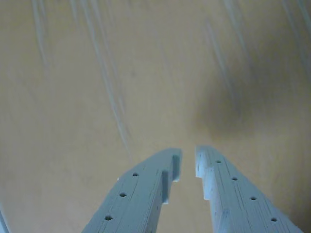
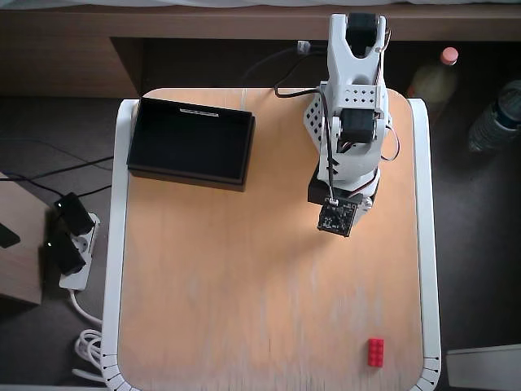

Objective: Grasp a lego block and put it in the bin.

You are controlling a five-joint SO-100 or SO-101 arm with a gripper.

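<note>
The red lego block [image 2: 375, 352] lies on the wooden table near its front right corner in the overhead view. The black bin [image 2: 191, 140] stands empty at the back left of the table. The white arm [image 2: 352, 122] stands at the back right, folded, and its wrist camera board [image 2: 337, 217] hides the gripper from above. In the wrist view my gripper [image 1: 188, 156] has its two pale fingers [image 1: 146, 189] almost together with only a narrow slit between them and nothing held, above bare wood. Neither block nor bin shows in the wrist view.
The table [image 2: 244, 285] has a white rim [image 2: 119, 244] and rounded corners. A power strip [image 2: 69, 244] and cables lie on the floor at left. Two bottles [image 2: 440, 73] [image 2: 495, 114] stand off the table at the right.
</note>
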